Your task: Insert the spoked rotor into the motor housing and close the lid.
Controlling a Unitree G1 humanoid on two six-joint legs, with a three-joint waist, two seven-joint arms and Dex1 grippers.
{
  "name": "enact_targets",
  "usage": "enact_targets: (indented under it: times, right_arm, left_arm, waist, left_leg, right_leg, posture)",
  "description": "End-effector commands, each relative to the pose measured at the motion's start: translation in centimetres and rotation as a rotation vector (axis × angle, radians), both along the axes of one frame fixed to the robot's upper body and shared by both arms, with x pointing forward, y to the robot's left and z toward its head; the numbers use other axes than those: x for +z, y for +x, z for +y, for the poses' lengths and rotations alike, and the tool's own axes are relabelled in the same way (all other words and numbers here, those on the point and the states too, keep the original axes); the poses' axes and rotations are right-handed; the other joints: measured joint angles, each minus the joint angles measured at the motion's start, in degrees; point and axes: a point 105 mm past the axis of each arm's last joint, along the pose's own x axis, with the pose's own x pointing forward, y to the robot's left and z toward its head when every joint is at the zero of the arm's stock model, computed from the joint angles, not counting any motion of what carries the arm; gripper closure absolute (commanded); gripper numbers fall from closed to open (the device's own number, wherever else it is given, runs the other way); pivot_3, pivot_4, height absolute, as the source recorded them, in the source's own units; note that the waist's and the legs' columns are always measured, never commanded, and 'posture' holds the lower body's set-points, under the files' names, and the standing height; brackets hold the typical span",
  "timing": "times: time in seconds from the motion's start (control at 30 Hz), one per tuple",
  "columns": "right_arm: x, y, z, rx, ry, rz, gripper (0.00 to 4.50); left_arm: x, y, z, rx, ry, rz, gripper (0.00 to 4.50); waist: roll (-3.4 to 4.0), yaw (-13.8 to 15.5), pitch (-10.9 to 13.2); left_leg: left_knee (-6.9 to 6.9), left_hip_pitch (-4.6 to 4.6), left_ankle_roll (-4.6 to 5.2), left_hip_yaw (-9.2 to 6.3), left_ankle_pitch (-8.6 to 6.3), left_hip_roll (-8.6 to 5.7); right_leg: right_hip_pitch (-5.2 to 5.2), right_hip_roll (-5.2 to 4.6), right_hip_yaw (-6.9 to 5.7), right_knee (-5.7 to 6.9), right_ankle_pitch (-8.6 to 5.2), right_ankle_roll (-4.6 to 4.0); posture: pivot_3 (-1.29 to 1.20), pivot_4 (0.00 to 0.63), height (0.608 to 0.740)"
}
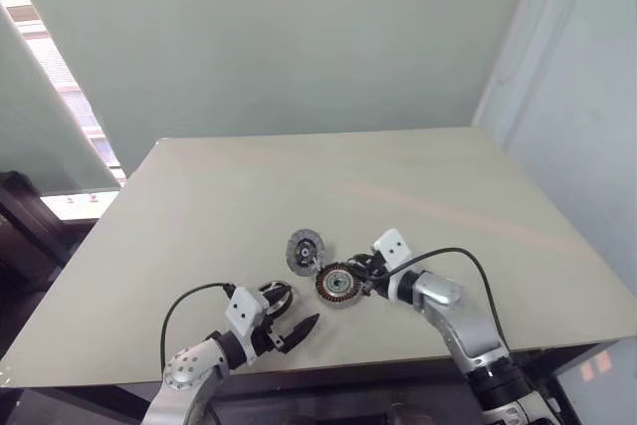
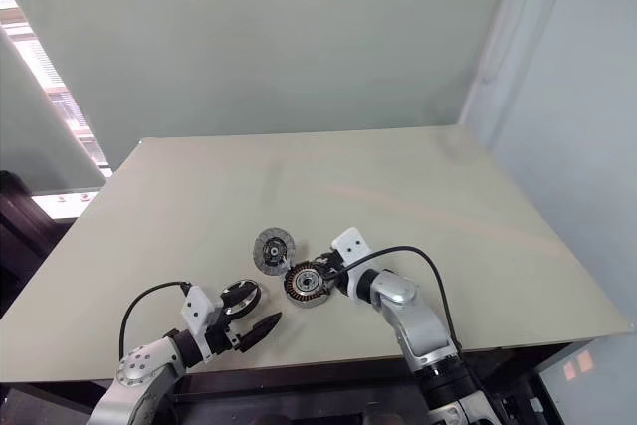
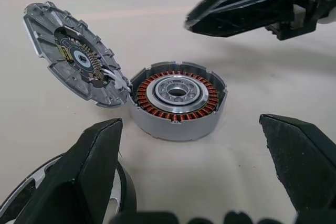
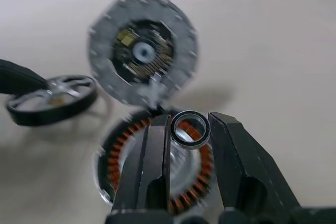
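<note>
desk [image 1: 418, 176]: big plain beige top, all the parts bunched near my edge, middle-ish. Smooth surface, so I'd guess round metal bits will skate if I nudge them sideways.

lid [image 1: 305, 251]: grey disc standing tilted on its edge just left and far of the housing, apparently still tied to it by a little wire at the rim. Circuit side faces me. Stiff metal, but that wire and board look delicate, so I'd take it by the outer rim and fold it over gently, no yanking.

motor housing [image 1: 338, 284]: open puck lying flat, copper windings in a ring around a silver hub. Looks dense and heavy for its size, should sit put. I'd stay off the copper, it scratches easily, and only touch the grey outer wall.

spoked rotor [image 1: 276, 295]: shiny wheel lying flat on the desk left of the housing, right at my left fingers. Rigid, probably slick. The rim is the obvious hold; spokes are open enough for a fingertip too. Not in the housing yet.

left gripper [image 1: 291, 329]: fingers spread wide apart, holding nothing, rotor just beside one of them.

right gripper [image 4: 190, 129]: fingers clamped on a small dark ring [image 4: 190, 129], hanging over the housing.

small dark ring: tiny, light, slippery-looking, held by its outer edge only. Easy to pop out, I reckon.
</note>
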Motion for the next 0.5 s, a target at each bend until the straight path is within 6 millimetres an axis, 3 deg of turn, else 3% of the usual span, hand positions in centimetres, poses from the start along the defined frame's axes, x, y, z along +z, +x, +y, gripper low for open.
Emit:
enact_targets:
  times: [0.03, 0.5]
  right_arm:
    - [0.5, 0.2, 1.2, 0.032, -0.009, -0.019, 3.35]
    - [-1.3, 0.7, 1.8, 0.029, -0.033, 0.025, 3.35]
  left_arm:
    - [0.9, 0.5, 0.5, 0.015, 0.02, -0.056, 0.0]
    - [1.0, 0.3, 0.9, 0.028, 0.031, -0.064, 0.0]
  waist:
    - [0.0, 0.03, 0.0]
    - [0.0, -0.01, 0.0]
  left_leg:
    - [0.0, 0.0, 0.0, 0.0, 0.0, -0.01]
    - [-0.02, 0.0, 0.0, 0.0, 0.0, -0.02]
  right_leg:
    - [0.0, 0.0, 0.0, 0.0, 0.0, 0.0]
    - [-0.01, -0.01, 0.01, -0.01, 0.0, 0.0]
  posture:
    - [0.0, 0.0, 0.74]
    - [0.0, 0.0, 0.74]
